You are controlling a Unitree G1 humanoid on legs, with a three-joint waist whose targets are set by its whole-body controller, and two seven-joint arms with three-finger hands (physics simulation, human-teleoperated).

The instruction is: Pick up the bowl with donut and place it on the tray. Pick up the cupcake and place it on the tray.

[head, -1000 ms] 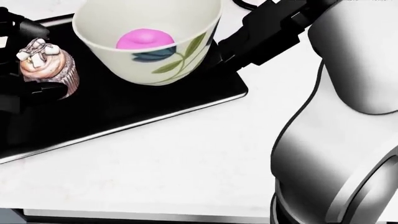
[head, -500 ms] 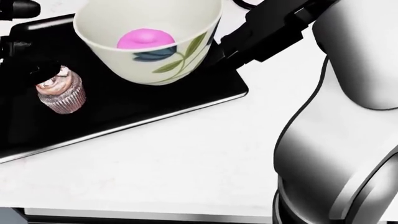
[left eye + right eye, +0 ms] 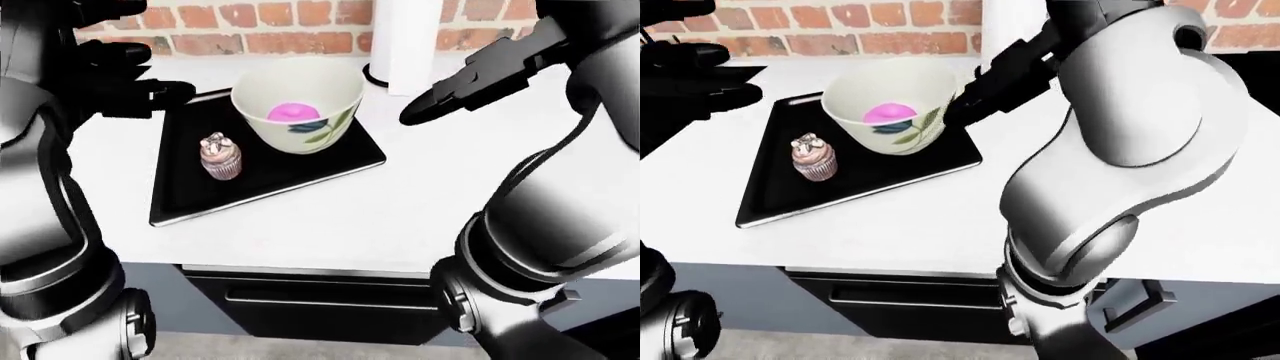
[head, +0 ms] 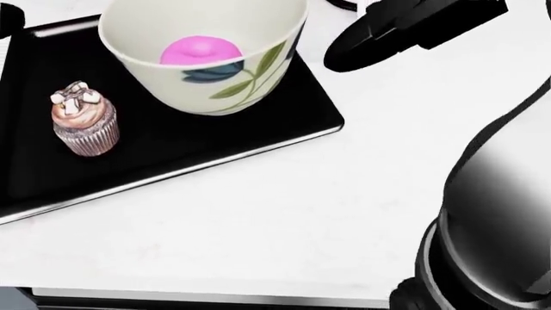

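- Two items are sitting on the black tray (image 3: 300,176): the bowl (image 3: 298,112), holding a pink donut (image 3: 292,113), is standing toward the tray's upper right in the left-eye view, and the cupcake (image 3: 220,156) is standing upright just to its lower left, apart from it.
- We are holding our left hand (image 3: 140,90) above the tray's upper-left corner, fingers spread and gripping nothing.
- We are holding our right hand (image 3: 470,79) over the white counter (image 3: 420,210) to the right of the bowl, fingers extended and empty, clear of the bowl.
- We are judging both placements as done, since neither hand is touching either item and both items are resting inside the tray's rim.
- Nothing further appears to be left beyond drawing our arms away.
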